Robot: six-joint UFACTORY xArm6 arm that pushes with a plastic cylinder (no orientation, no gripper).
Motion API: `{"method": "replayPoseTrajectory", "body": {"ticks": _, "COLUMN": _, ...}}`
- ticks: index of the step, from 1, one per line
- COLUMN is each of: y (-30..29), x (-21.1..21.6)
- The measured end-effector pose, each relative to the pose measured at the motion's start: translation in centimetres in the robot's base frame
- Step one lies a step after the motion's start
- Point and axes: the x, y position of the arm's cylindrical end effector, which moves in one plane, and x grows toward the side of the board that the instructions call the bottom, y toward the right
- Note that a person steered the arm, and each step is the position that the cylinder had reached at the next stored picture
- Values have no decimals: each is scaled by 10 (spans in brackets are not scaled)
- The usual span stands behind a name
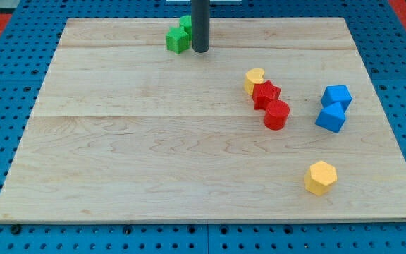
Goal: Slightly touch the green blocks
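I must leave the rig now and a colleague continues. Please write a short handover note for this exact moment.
My tip: at the view's top, just right of the green blocks, very close; contact cannot be confirmed.
Green star-like block with a second green block behind it, partly hidden by the rod, both near the top edge of the wooden board.
Elsewhere: yellow heart-like block, red star-like block, red cylinder, two blue blocks, yellow hexagon block.
Done: approach.
Left: a slight nudge leftward onto the greens.

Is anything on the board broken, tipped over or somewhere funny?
Nothing looks broken or out of place. The green blocks sit near the view's top edge of the board, with my tip just to their right. The other blocks rest flat, further right.
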Motion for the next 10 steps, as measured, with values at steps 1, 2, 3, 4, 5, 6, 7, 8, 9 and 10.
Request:
{"method": "replayPoseTrajectory", "body": {"ticks": 1, "y": 0, "x": -1}}
{"method": "replayPoseTrajectory", "body": {"ticks": 2, "y": 0, "x": -6}}
{"method": "replayPoseTrajectory", "body": {"ticks": 3, "y": 0, "x": -12}}
{"method": "replayPoseTrajectory", "body": {"ticks": 4, "y": 0, "x": -20}}
{"method": "replayPoseTrajectory", "body": {"ticks": 5, "y": 0, "x": -29}}
{"method": "replayPoseTrajectory", "body": {"ticks": 6, "y": 0, "x": -38}}
{"method": "replayPoseTrajectory", "body": {"ticks": 7, "y": 0, "x": -39}}
{"method": "replayPoseTrajectory", "body": {"ticks": 8, "y": -8, "x": -21}}
{"method": "replayPoseTrajectory", "body": {"ticks": 9, "y": -7, "x": -20}}
{"method": "replayPoseTrajectory", "body": {"ticks": 10, "y": -5, "x": -20}}
